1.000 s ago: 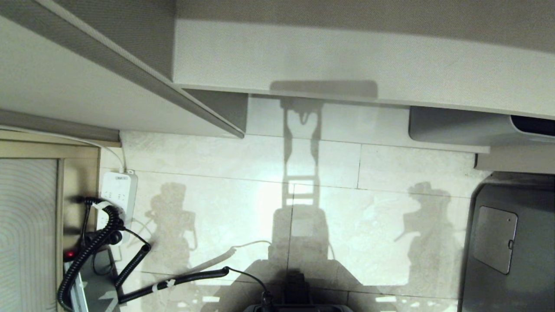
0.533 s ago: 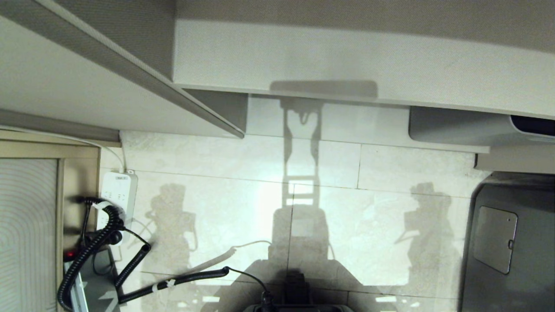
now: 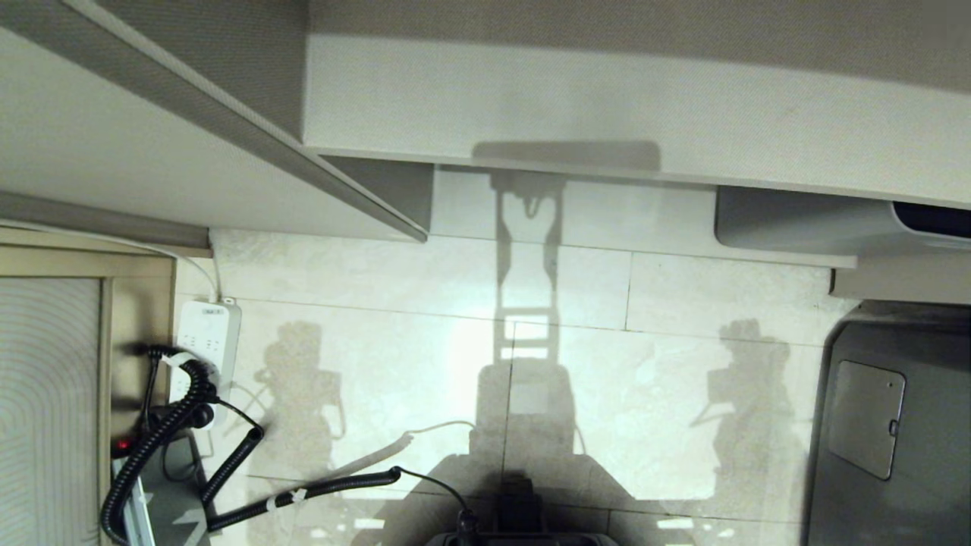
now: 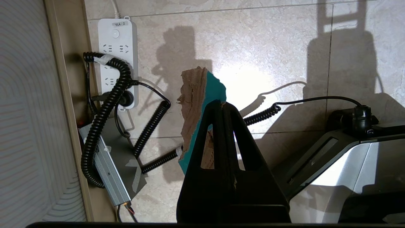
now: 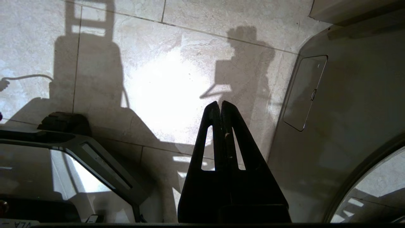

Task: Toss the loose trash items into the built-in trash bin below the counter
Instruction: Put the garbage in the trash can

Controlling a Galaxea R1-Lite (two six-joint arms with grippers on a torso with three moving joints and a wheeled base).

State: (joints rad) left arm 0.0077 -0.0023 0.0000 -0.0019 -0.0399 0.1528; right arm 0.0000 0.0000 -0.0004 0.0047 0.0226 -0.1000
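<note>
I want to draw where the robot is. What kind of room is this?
Probably a kitchen or pantry corner indoors: pale floor tiles, beige cabinets above them, and a white power strip with a coiled black cable by the wall.

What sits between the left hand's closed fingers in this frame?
In the left wrist view, the left hand is shut on a torn cardboard scrap, brown on one face and teal on the other, held above the tiled floor.
</note>
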